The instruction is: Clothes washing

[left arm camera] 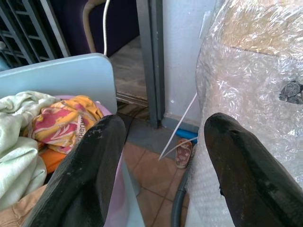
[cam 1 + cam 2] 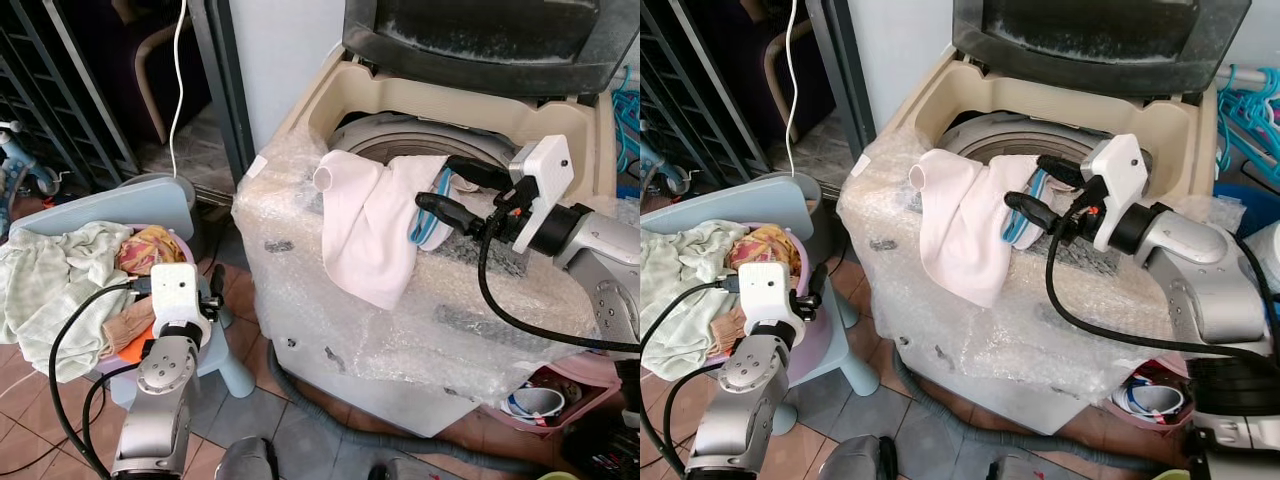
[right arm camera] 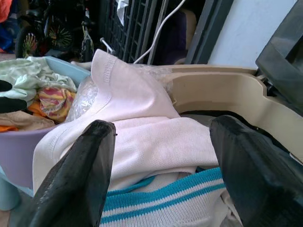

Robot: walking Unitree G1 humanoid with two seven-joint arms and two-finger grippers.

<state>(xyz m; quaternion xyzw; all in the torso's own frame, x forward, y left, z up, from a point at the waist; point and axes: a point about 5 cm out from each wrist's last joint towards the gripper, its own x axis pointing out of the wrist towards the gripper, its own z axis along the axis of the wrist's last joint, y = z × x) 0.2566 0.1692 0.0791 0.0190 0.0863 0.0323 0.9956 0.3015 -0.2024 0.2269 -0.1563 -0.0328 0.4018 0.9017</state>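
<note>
A white garment (image 2: 365,225) with a blue-striped trim (image 3: 161,201) lies draped over the front rim of a beige top-loading washing machine (image 2: 330,310) wrapped in bubble wrap. Its lid (image 2: 480,40) is up and the drum (image 2: 400,135) shows behind. My right gripper (image 2: 437,182) hovers open at the rim, its fingers either side of the striped trim. My left gripper (image 1: 165,123) stands open low on the left, beside a purple basin (image 2: 190,345). The basin holds a pale green cloth (image 2: 45,285), a yellow-pink garment (image 2: 150,248) and orange pieces.
The basin rests on a light blue plastic chair (image 2: 110,205). A grey drain hose (image 2: 330,420) runs across the tiled floor under the machine. A pink tub (image 2: 540,400) sits at the lower right, blue hangers (image 2: 1250,110) behind. A white cable (image 2: 178,90) hangs at the back left.
</note>
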